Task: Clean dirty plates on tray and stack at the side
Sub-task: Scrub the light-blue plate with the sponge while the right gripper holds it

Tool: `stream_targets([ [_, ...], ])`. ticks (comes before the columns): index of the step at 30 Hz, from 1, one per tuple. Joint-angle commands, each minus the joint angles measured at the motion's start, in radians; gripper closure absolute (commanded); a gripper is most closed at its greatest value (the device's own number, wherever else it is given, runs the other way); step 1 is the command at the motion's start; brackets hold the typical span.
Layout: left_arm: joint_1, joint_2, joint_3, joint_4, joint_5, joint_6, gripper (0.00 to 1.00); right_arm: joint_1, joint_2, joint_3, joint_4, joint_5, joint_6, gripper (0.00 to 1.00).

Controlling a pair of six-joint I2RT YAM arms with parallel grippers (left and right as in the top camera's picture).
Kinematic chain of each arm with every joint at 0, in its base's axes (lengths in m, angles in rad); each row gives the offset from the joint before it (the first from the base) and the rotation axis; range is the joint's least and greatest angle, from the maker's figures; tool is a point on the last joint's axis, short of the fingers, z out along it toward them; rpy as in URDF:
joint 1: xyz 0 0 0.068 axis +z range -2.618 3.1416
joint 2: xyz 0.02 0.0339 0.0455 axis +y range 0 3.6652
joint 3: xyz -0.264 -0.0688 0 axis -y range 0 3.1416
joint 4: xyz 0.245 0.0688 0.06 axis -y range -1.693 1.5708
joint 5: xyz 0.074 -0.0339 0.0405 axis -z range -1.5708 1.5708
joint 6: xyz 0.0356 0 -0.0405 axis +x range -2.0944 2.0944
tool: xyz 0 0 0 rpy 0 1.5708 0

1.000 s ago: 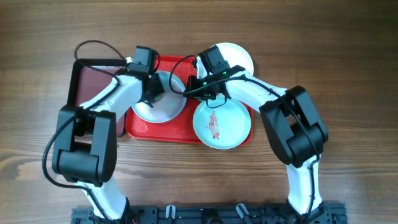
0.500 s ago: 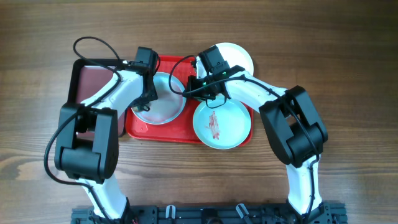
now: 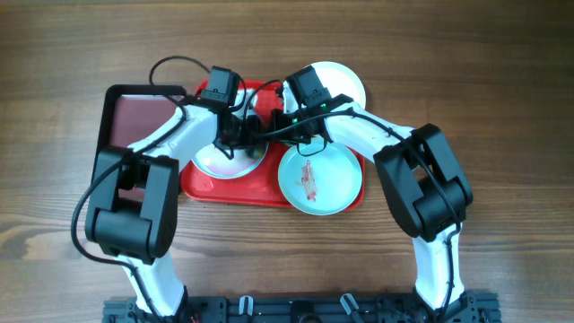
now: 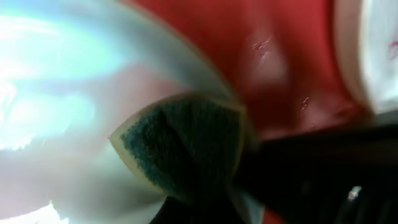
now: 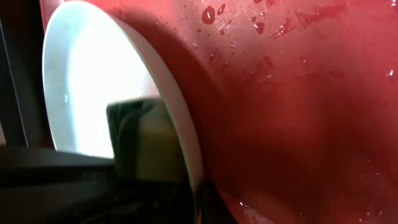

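One plate (image 3: 208, 161) lies at the left of the red tray (image 3: 224, 190). A green-faced sponge (image 4: 186, 146) presses on it, pinched in the left hand (image 3: 235, 144), whose arm bends in over the tray. The right hand (image 3: 301, 136) hangs low beside this plate's rim; it is shut. A sauce-smeared plate (image 3: 330, 193) sits at the tray's right, and a third plate (image 3: 345, 81) overhangs the far rim above the desk (image 3: 502, 90).

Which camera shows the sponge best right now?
The left wrist view: the sponge fills mid-frame, green face and yellow edge against the plate, though blurred. The right wrist view shows it partly behind that plate's rim; overhead, the left arm hides it.
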Motion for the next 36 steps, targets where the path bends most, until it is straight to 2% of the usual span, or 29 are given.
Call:
stream_targets([
  [1,-0.003,0.063,-0.039,0.053,-0.178,0.005,0.96,-0.003,0.036,-0.004,-0.013,0.028,-0.005,0.96],
  [5,0.008,0.063,-0.039,0.032,-0.484,-0.165,0.96,-0.003,0.036,-0.004,-0.012,0.028,-0.006,0.96],
  [7,0.023,0.063,-0.039,-0.002,-0.578,-0.249,0.96,-0.003,0.036,-0.004,-0.011,0.028,-0.006,0.96],
  [9,0.041,0.063,-0.039,-0.035,-0.606,-0.293,0.96,-0.003,0.036,-0.004,-0.011,0.028,-0.006,0.96],
  [12,0.058,0.063,-0.039,-0.086,-0.574,-0.304,0.96,-0.003,0.036,-0.004,-0.011,0.028,-0.006,0.96],
  [19,0.055,0.063,-0.039,-0.324,-0.298,-0.287,0.96,-0.003,0.036,-0.004,-0.01,0.029,-0.006,0.96],
  [23,0.055,0.063,-0.039,-0.412,-0.064,-0.148,0.96,-0.003,0.036,-0.004,-0.008,0.028,-0.006,0.96],
  [26,0.055,0.063,-0.039,-0.39,0.05,-0.076,0.96,-0.003,0.036,-0.004,-0.009,0.028,-0.006,0.96],
  [36,0.055,0.063,-0.039,-0.097,0.03,-0.077,0.96,-0.003,0.036,-0.004,-0.009,0.028,-0.006,0.96],
])
